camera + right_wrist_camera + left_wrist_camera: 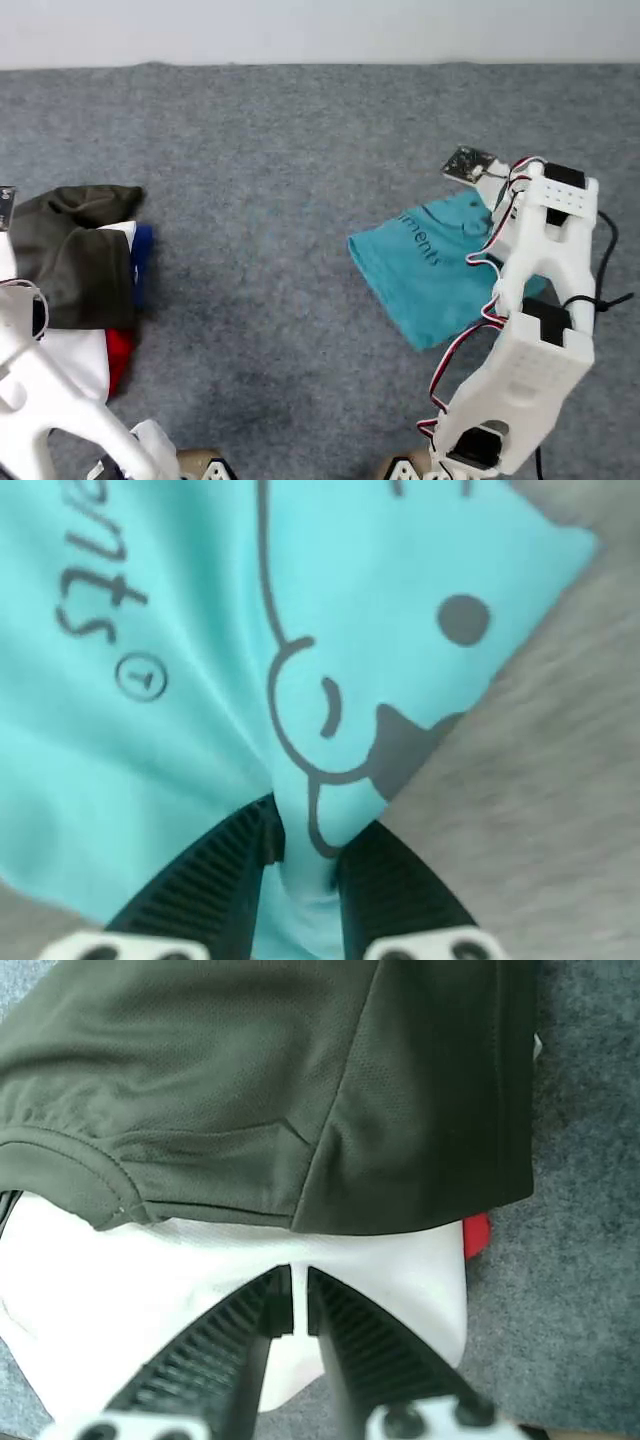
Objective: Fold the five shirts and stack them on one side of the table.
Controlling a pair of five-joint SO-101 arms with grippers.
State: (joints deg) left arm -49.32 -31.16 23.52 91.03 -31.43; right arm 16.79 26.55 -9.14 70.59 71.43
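Note:
A teal shirt (420,270) with a cartoon print lies folded on the grey table at the right. My right gripper (305,852) is shut on a raised fold of the teal shirt (200,630), and the right arm (545,260) stands over its right edge. At the left edge sits a stack: a dark olive shirt (75,250) on top, then a white shirt (75,360), with a blue shirt (143,255) and a red shirt (120,352) peeking out. My left gripper (298,1295) is shut just over the white shirt (150,1280), beside the olive shirt (280,1080).
The grey felt table top (250,150) stretches bare between the stack and the teal shirt. A white wall runs along the far edge. The left arm (30,390) rises from the near left corner.

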